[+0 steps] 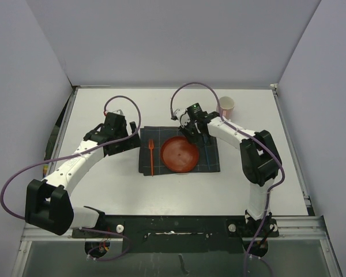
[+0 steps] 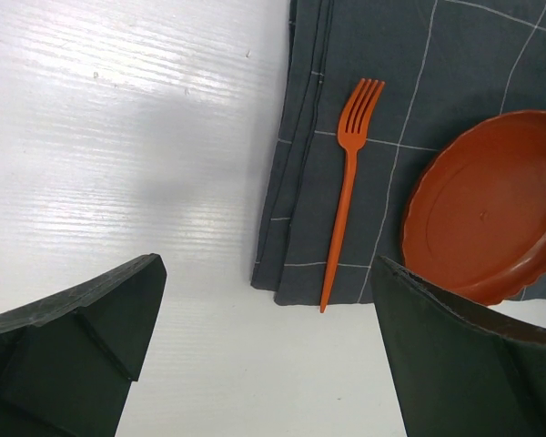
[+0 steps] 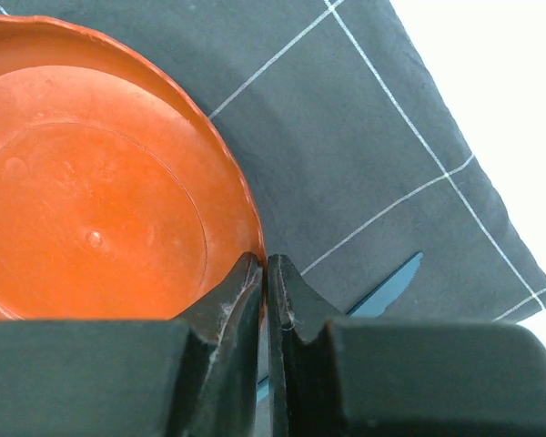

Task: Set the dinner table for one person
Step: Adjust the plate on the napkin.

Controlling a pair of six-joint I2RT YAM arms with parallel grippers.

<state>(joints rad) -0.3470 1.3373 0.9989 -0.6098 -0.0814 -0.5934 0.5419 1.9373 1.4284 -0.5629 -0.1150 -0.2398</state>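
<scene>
An orange plate (image 1: 180, 154) lies in the middle of the dark grid-lined mat (image 1: 210, 163) on the white dinner table (image 1: 104, 184). An orange fork (image 1: 151, 157) lies on the mat left of the plate, tines pointing away. My right gripper (image 1: 195, 137) is at the plate's far right rim, and in the right wrist view its fingers (image 3: 266, 264) are closed on the rim of the plate (image 3: 91, 182). A blue knife (image 3: 391, 280) lies on the mat (image 3: 346, 137) just right of them. My left gripper (image 1: 124, 143) is open and empty over the table, left of the mat.
A pink cup (image 1: 226, 105) stands on the table at the back right, off the mat. The left wrist view shows the fork (image 2: 346, 191), plate (image 2: 491, 200), mat (image 2: 455, 55) and bare table (image 2: 118, 137). Metal rails edge the tabletop.
</scene>
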